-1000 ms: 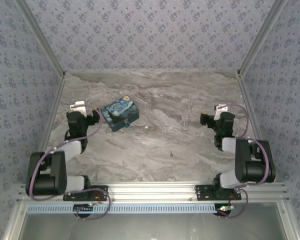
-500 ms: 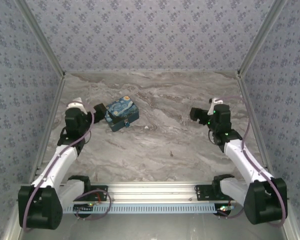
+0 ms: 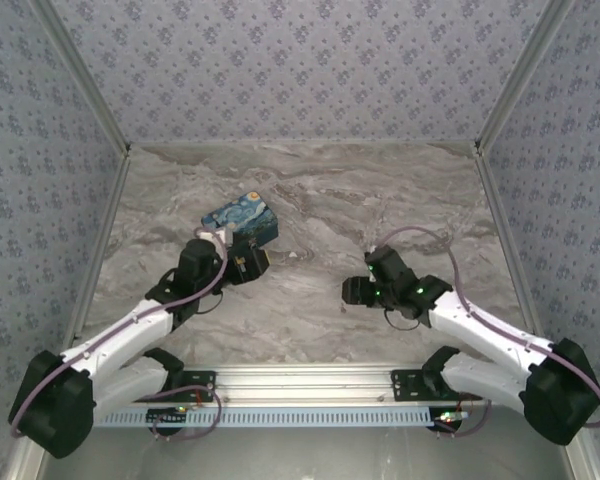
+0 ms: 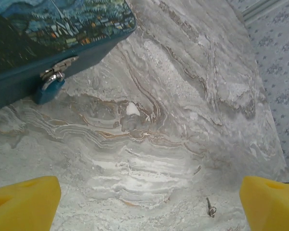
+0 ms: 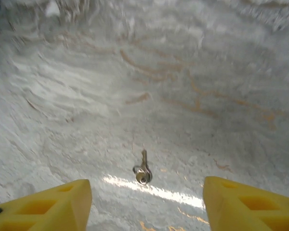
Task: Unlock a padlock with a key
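Note:
The tiny teal-blue padlock [image 4: 50,90] hangs by its silvery shackle from the hasp on the front of the Starry Night-printed box [image 4: 43,29], at the upper left of the left wrist view. A small metal key [image 5: 142,172] on a ring lies flat on the marble. It sits just ahead of my closing right gripper [image 5: 147,209], between its yellow fingers [image 5: 43,207]. The key [image 4: 210,209] lies well away from my open left gripper [image 4: 147,211]. From above, the left gripper [image 3: 247,262] sits at the box's [image 3: 242,219] front and the right gripper [image 3: 353,290] at mid-table.
The marble tabletop [image 3: 320,190] is walled by patterned panels on three sides, with metal rails along the left and right edges. The arm bases stand on an aluminium rail [image 3: 310,380] at the near edge. Open marble lies between the two grippers.
Both arms have unfolded from their retracted poses near the side walls. The left gripper moved over to the box's front; the right gripper swung inward over the key.

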